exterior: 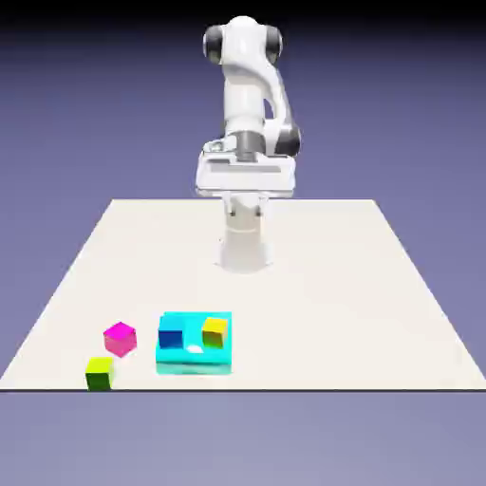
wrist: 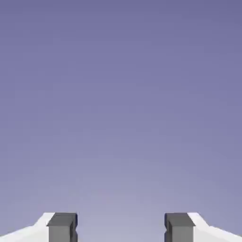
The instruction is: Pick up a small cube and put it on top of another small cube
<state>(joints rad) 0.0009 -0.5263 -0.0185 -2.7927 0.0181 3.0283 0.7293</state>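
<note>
Beside the cyan block [exterior: 195, 366], on the exterior view's left, the pink cube [exterior: 121, 339] sits on the table [exterior: 332, 285], apart from it. The yellow-green cube [exterior: 100, 373] lies farther out from the block, close to the table's near edge; the dark blue cube [exterior: 171, 333] and the orange-yellow cube [exterior: 215, 332] rest on the block itself, the blue one on the side toward the pink.

The likeliest trouble is a poor grip on the pink cube: it sits turned at an angle to the block, so fingers that come down without matching that turn could catch its corners and twist it or let it slip. A wide hand coming in low could also knock the yellow-green cube off the edge, or bump the block and shift both cubes on it. If the pink cube is set down off-centre on another, it could topple.

The gripper [wrist: 121, 228] is high and well behind the block, on the robot's side, its fingers spread wide with nothing between them. The pink cube is far from the fingertips, lower and nearer the camera, and the hand view shows only backdrop, so reaching and lining up come first.
</note>
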